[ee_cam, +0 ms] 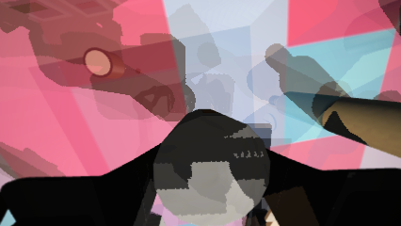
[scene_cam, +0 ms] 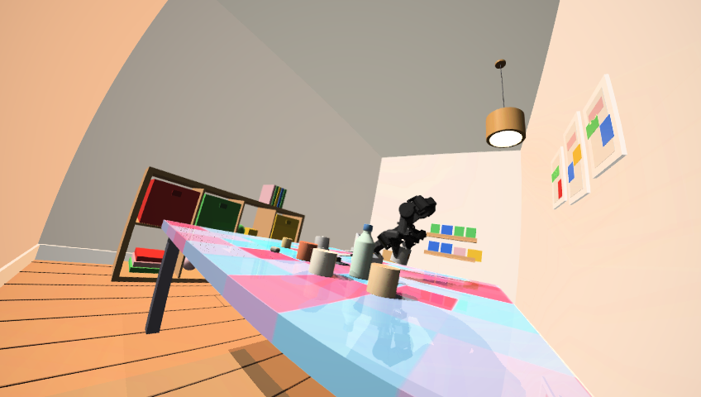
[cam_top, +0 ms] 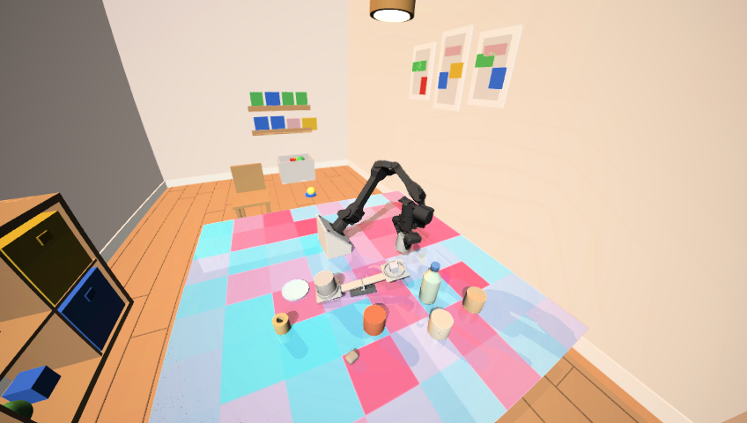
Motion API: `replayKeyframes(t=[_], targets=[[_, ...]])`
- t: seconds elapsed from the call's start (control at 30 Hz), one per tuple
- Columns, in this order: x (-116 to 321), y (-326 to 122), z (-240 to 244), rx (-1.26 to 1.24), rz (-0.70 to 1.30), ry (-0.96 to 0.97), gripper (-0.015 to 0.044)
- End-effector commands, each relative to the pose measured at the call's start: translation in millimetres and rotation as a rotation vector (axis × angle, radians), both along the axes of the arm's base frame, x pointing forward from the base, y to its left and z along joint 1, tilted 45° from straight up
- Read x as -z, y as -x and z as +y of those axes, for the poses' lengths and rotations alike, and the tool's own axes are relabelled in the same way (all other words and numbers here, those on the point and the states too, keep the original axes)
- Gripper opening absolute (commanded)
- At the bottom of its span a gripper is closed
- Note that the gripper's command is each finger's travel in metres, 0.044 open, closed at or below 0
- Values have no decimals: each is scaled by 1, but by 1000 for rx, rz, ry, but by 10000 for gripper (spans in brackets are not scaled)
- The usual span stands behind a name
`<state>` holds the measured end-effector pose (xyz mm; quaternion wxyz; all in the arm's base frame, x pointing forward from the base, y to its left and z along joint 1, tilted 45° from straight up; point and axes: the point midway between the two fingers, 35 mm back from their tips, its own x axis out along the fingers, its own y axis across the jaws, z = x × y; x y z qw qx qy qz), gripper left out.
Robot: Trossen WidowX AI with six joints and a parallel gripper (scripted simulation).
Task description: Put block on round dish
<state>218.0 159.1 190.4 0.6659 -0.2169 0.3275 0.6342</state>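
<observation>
Top view: the gripper [cam_top: 406, 241] is clamped around a grey cup [cam_top: 403, 244], its fingers held fairly wide by the cup's girth, and holds it above the checkered table [cam_top: 251, 361], behind the balance [cam_top: 361, 284]. The balance's right pan [cam_top: 395, 270] is uncovered, with a small pale block [cam_top: 394, 267] resting on it; the second cup [cam_top: 326, 283] stands on the left end, and the round white dish [cam_top: 295, 289] lies just left of that cup. A bottle [cam_top: 429, 283], an orange cylinder [cam_top: 373, 319] and two tan cylinders stand nearer the viewer. Exterior view: the arm [scene_cam: 415, 216] bends low beyond the bottle [scene_cam: 363, 252], and the held cup [scene_cam: 400, 255] shows beneath the gripper, close to the table surface; whether it touches cannot be told. Wrist view: the cup [ee_cam: 212, 174] fills the lower centre between the dark fingers, over pink and pale squares; the block is not identifiable here.
</observation>
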Motion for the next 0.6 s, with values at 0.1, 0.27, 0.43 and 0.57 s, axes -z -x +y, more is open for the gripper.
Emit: replayKeyframes(t=[0.1,0.27,0.43,0.57], targets=[[14,1,14,6,1,-1,0],[25,2,25,6,1,-3,0],[28,2,28,6,1,-3,0],[33,2,32,6,1,-3,0]])
